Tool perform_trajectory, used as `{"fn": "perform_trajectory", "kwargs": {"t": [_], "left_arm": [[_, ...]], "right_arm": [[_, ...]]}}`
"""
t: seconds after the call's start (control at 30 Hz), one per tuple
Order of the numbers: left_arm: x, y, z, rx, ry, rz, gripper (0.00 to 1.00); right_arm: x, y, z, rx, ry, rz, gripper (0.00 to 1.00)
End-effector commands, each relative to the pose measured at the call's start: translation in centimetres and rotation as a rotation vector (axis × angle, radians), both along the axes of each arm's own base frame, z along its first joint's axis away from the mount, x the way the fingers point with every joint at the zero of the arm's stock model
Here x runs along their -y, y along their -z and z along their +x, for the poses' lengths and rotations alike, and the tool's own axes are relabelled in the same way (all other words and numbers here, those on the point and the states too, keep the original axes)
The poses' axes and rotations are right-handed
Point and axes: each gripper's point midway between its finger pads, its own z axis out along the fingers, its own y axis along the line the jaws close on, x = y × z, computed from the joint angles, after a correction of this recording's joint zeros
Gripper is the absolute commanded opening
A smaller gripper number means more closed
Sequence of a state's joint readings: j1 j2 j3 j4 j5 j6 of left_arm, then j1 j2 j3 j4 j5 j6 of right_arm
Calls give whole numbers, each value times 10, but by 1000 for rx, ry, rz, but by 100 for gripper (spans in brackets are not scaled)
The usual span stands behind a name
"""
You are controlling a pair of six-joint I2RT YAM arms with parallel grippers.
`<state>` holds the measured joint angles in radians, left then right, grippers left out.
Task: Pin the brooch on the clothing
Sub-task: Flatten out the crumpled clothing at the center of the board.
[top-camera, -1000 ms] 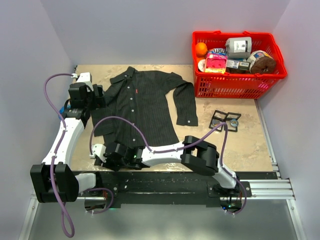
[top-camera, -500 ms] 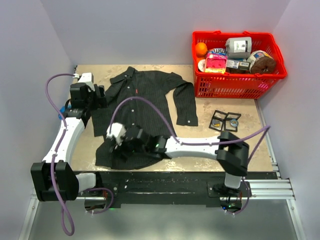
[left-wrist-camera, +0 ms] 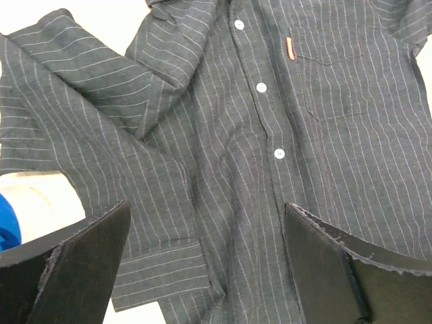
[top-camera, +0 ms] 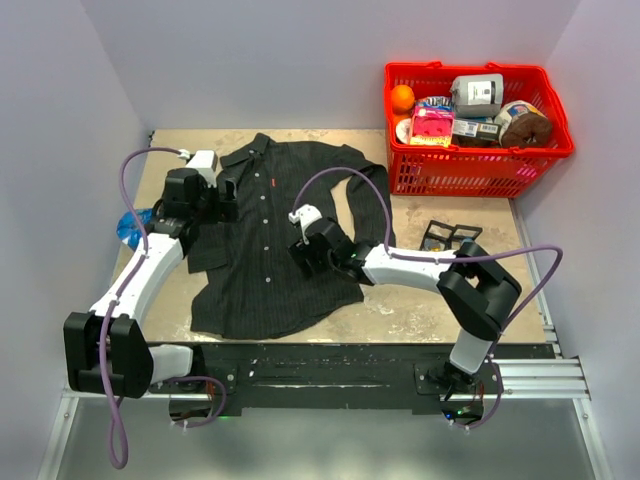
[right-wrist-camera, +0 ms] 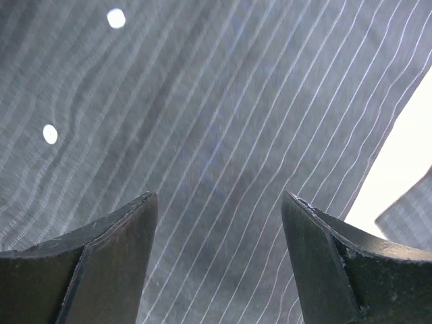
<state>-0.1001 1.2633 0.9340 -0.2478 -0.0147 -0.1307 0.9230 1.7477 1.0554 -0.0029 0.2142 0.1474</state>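
Observation:
The dark pinstriped shirt (top-camera: pixel 262 270) lies flat, front up, on the table, collar at the far side. My left gripper (top-camera: pixel 226 196) is open and empty above its chest. In the left wrist view (left-wrist-camera: pixel 206 206) pale buttons (left-wrist-camera: pixel 262 87), the red tag (left-wrist-camera: pixel 289 48) and a folded sleeve cuff (left-wrist-camera: pixel 162 266) show. My right gripper (top-camera: pixel 303 256) is open and empty low over the shirt's right side; in the right wrist view (right-wrist-camera: pixel 219 197) only striped cloth, two buttons (right-wrist-camera: pixel 116 18) and a strip of bare table show. I see no brooch in either gripper. A small black two-square item (top-camera: pixel 450 238) lies on the table to the right.
A red basket (top-camera: pixel 470 170) full of assorted goods stands at the back right. A blue object (top-camera: pixel 130 226) lies at the left table edge beside the left arm. The shirt's right sleeve (top-camera: pixel 372 205) is folded down toward the near edge.
My right arm has swung from the shirt's near left hem across to its right side. My left gripper has moved right, over the chest. The shirt's hem lies more spread out.

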Motion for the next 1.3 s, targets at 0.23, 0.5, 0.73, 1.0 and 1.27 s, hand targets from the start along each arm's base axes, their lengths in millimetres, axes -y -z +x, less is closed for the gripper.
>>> {"fn": "perform_trajectory", "kwargs": {"t": [0.23,0.5,0.73,1.0,1.27], "left_arm": [[17,-6,4,34,56,-26,99],[21,-5,3,37,63,-27,99],[27,-3,2,33,80,-13,99],[6,-16,1,64,1,69,99],[35,-23,5,80,60,101,98]], "right_arm": [[53,42,-26,-123,231,-91,78],[77,62,-56,-244,305,-89,78],[88,63,-79,-321,321,-67,78],[85,42,-81,-324,317,-27,78],[85,-62,-3,2,387,53,91]]}}
